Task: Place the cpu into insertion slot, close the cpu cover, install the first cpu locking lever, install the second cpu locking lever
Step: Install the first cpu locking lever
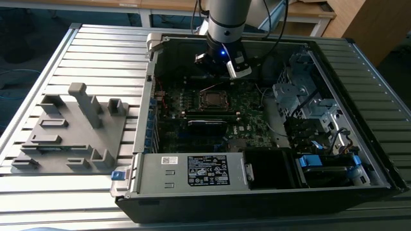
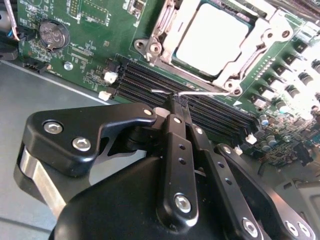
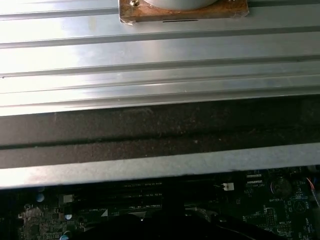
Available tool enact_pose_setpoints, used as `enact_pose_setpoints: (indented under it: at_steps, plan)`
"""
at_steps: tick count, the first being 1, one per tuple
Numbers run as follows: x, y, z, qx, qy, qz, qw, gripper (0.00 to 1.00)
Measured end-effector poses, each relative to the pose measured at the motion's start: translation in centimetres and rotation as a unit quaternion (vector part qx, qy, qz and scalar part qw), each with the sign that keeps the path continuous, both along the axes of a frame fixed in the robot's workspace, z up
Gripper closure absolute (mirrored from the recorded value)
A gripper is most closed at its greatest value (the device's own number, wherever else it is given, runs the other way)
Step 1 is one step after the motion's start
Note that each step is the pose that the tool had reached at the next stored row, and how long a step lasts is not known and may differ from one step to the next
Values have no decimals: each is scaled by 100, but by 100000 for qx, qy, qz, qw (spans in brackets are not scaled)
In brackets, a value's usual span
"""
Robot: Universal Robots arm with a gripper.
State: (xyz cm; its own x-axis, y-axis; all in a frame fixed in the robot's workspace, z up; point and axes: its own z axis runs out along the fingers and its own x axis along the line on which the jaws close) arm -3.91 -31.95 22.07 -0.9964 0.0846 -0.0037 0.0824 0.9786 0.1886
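In the exterior view the arm reaches down into an open computer case (image 1: 359, 110) that lies on a slatted metal table (image 1: 103, 53). The gripper (image 1: 224, 74) hangs low over the green circuit board (image 1: 250, 130). The insertion slot (image 1: 212, 98) lies close to the gripper, on its side towards the labelled power supply box (image 1: 192, 171). A grey plastic fixture (image 1: 70, 130) rests on the table well apart from the gripper, outside the case.

In the second wrist view the gripper (image 2: 178, 101) has its two black fingers (image 2: 172, 135) drawn together at the tips. A thin silvery wire lever (image 2: 205, 93) crosses right at those tips; whether it is pinched between them I cannot tell. The long black memory slots (image 2: 145, 82) run just under and beyond the tips. Past them the cpu (image 2: 212, 37) sits flat in its socket, its pale metal top showing through the window of the cpu cover (image 2: 250, 60), which lies down around it. A round coin battery (image 2: 52, 32) sits on the board off to one side, farther from the gripper.

In the first wrist view the table's ribbed slats (image 3: 160, 65) lie beyond the dark case wall (image 3: 160, 130), with a strip of circuit board (image 3: 260, 210) and the coin battery (image 3: 280, 186) nearer the gripper.
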Motion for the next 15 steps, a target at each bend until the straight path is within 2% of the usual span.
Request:
enact_pose_setpoints:
  at_steps: [6,15]
  plan:
    - [2,-1,-15,-33,3,-131,100000,90]
    - [6,0,-27,-79,-1,-3199,99949,90]
